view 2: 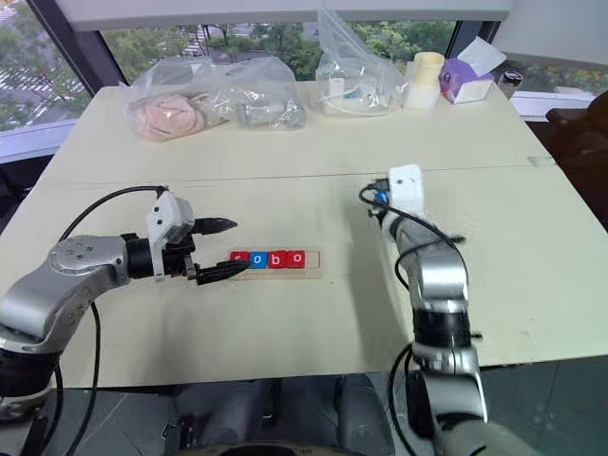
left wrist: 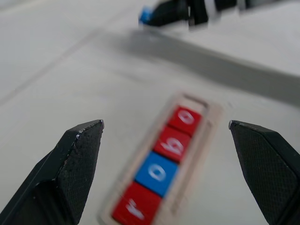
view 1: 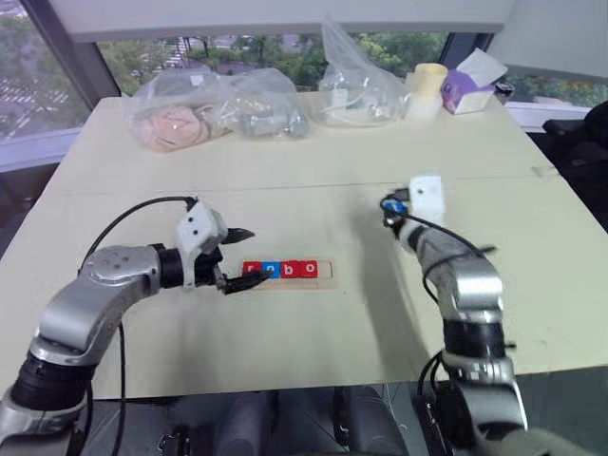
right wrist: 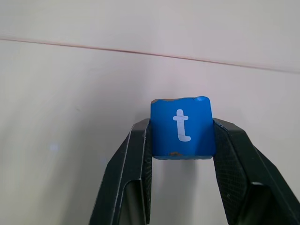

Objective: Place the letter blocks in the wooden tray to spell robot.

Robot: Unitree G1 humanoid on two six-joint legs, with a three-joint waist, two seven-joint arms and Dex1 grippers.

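blue t block (right wrist: 183, 126) pinched in the right gripper (right wrist: 182, 140), empty slot to its left

wooden tray (view 1: 328, 275) lies left-right with r, o, b, o seated; its free end faces the right gripper. left gripper (view 1: 239, 256) gapes wide, empty, at the r end.

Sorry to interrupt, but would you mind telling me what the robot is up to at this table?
It is spelling "robot" with small square letter blocks in a long pale wooden tray. Four blocks already sit in the slot: red r, blue o, red b, red o, with the last place at the tray's right end unfilled. The right gripper is shut on the blue t block, away from the tray to its right. The left gripper is open at the tray's left end, its black fingers either side of it.
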